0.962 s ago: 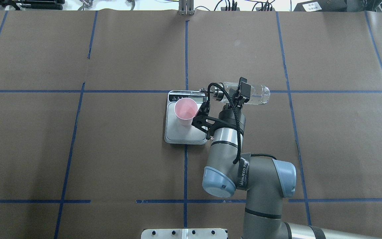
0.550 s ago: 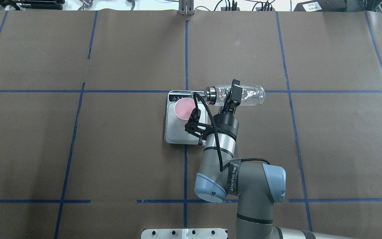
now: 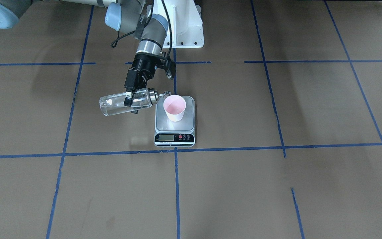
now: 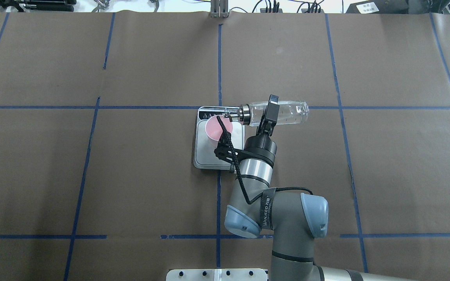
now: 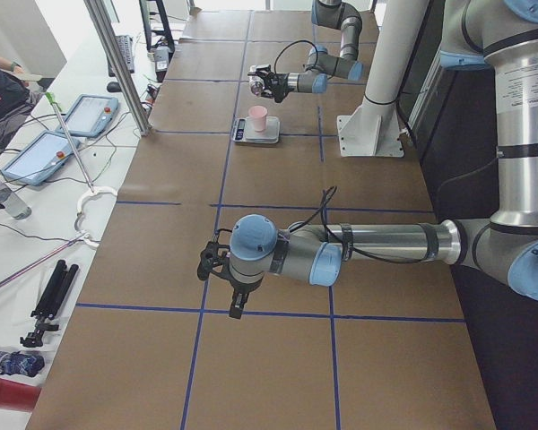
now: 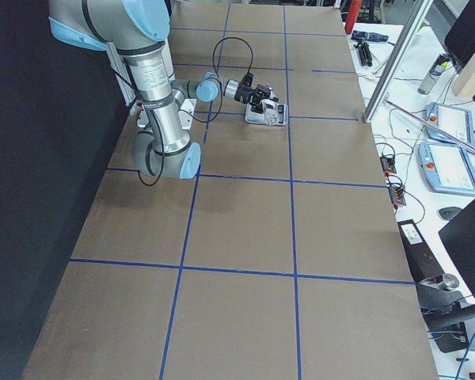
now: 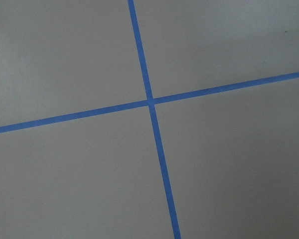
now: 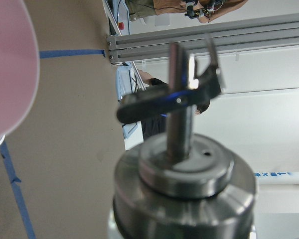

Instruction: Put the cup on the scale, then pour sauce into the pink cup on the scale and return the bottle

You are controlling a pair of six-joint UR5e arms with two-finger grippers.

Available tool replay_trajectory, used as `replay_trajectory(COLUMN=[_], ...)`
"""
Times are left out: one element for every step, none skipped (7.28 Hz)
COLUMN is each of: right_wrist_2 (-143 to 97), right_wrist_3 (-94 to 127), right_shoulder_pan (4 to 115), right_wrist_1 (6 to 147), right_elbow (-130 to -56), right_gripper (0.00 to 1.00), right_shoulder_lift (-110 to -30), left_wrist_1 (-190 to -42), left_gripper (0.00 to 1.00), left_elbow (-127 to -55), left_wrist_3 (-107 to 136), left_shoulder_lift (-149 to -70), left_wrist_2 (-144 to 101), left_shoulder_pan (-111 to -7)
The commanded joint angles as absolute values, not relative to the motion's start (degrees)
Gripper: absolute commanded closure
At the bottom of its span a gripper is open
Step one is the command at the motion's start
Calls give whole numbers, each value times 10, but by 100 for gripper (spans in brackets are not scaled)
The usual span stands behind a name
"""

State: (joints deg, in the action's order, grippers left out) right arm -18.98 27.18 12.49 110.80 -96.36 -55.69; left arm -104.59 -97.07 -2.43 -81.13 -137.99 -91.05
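— While the cup (image 3: 174, 107) sits on the scale (image 3: 188, 123), where do we stand?
— Our right jaws clamp the bottle (image 3: 114, 105), tipped at the cup's 9 o'clock seen from the front; pouring and return are left. Left jaws: empty.

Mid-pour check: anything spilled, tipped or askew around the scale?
Nothing stands out. The cup stands upright on the scale. The right gripper holds the bottle tipped on its side, with its spout by the cup's rim. No puddle shows on the scale or the table.
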Motion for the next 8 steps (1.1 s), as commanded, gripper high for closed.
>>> replay_trajectory(right_wrist_2=[-184,-181,-175,-174,-166,-162,-159,-158], right_wrist_3=[272,271,271,271,271,271,271,271], right_shoulder_pan=[127,128,128,128,130,132,133,133], right_wrist_1=[1139,1159,1193,1216,1217,1217,1217,1217], right_elbow=[-955,-954,-948,-931,-924,-916,-916,-916], right_gripper=[100,100,100,100,100,100,100,100], right_shoulder_lift=[-550,-548,-533,-514,-514,-515,-517,-519], left_wrist_1=[-1046,-1046,-1046,-1046,-1046,-1046,-1046,-1046], left_gripper=[0,0,0,0,0,0,0,0], left_elbow=[-967,-966,-965,-965,-963,-963,-963,-963], left_wrist_3=[-25,-25,-25,-25,-25,-25,-25,-25], left_shoulder_lift=[-811,-811,-811,-811,-811,-811,-811,-811], left_wrist_2=[-1380,-1380,-1380,-1380,-1380,-1380,-1380,-1380], left_shoulder_pan=[-911,-911,-911,-911,-911,-911,-911,-910])
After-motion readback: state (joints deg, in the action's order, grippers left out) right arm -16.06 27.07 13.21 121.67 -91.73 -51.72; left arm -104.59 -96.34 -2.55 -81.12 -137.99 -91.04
